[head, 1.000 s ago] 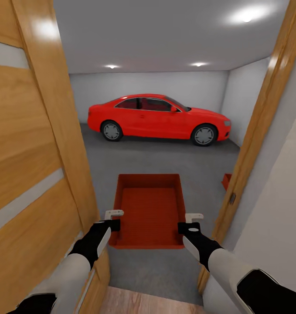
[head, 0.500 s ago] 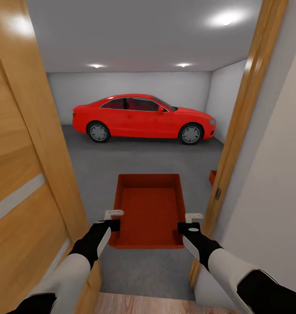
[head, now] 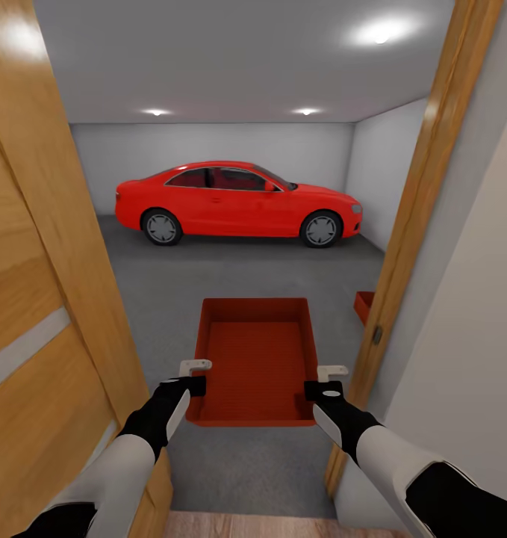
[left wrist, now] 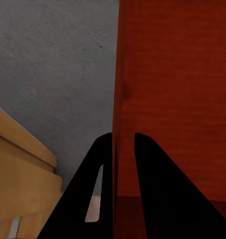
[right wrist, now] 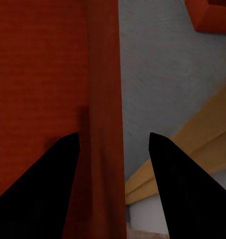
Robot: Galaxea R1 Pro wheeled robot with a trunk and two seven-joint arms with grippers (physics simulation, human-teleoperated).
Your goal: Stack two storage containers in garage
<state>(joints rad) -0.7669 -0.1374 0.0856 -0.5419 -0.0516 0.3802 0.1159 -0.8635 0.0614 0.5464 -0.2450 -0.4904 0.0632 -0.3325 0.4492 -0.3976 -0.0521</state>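
In the doorway to the garage (head: 231, 142), between a wooden door (head: 36, 299) at the left and a wooden door frame (head: 425, 194) at the right, carrying an orange-red storage container (head: 255, 359) held level above the grey concrete floor (head: 231, 276). Left gripper (head: 196, 376) pinched narrow on the container's left wall, one finger inside and one outside, seen clearly from the left wrist (left wrist: 123, 144). Right gripper (head: 326, 379) straddling the right wall, with fingers set wider and a gap visible either side of the wall in the right wrist view (right wrist: 113, 142); cannot tell whether clamped. Second container (head: 364, 305) resting on the garage floor just beyond the door frame, partly hidden by it, and visible at the corner of the right wrist view (right wrist: 212, 15). Red car (head: 238, 203) parked side-on along the far wall, under ceiling spotlights (head: 378, 33). Strip of light wood planks (head: 283, 525) underfoot at the threshold.
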